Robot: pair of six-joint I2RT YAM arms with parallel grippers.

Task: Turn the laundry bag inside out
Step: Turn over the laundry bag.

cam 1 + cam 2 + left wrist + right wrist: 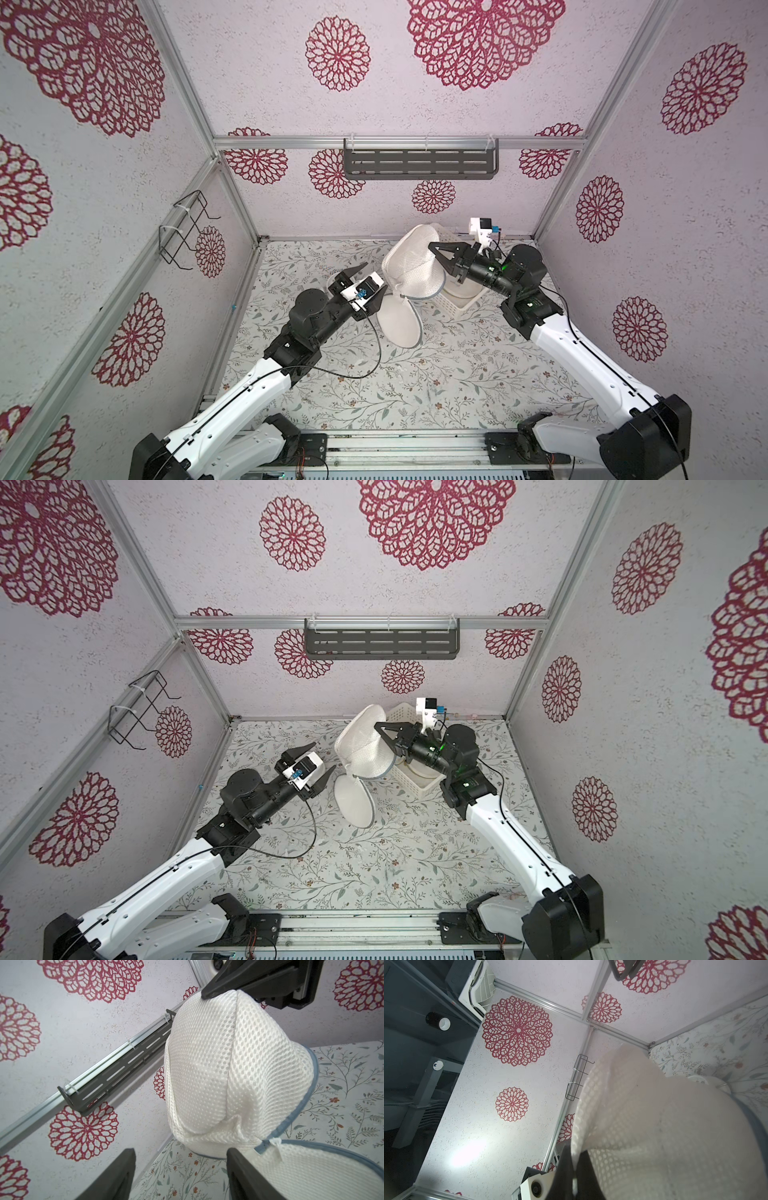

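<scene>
Here, the white mesh laundry bag with blue-grey edging (409, 266) is over the middle of the far half of the floral-patterned worktop (415, 395), all of it held up in the air. Its upper section is lifted into a rounded dome. The right pincer (432, 246) is pressed together on the mesh at the far top of that dome, and the left wrist view shows its black tip biting into the fabric there. Below the dome the bag narrows to a bunched waist where the edging meets. From there a flat oval section hangs above the worktop, on the near side. The left pincer (370, 280) is spread wide and holds nothing. It hangs just left of the bag at about the height of the waist, pointing towards the mesh. Its nearer finger is very close to the fabric, but whether it touches cannot be told. A white slotted plastic basket (457, 307) stands just right of the bag, partly under the dome and the right arm. A grey slotted metal shelf (419, 164) hangs on the far wall.
</scene>
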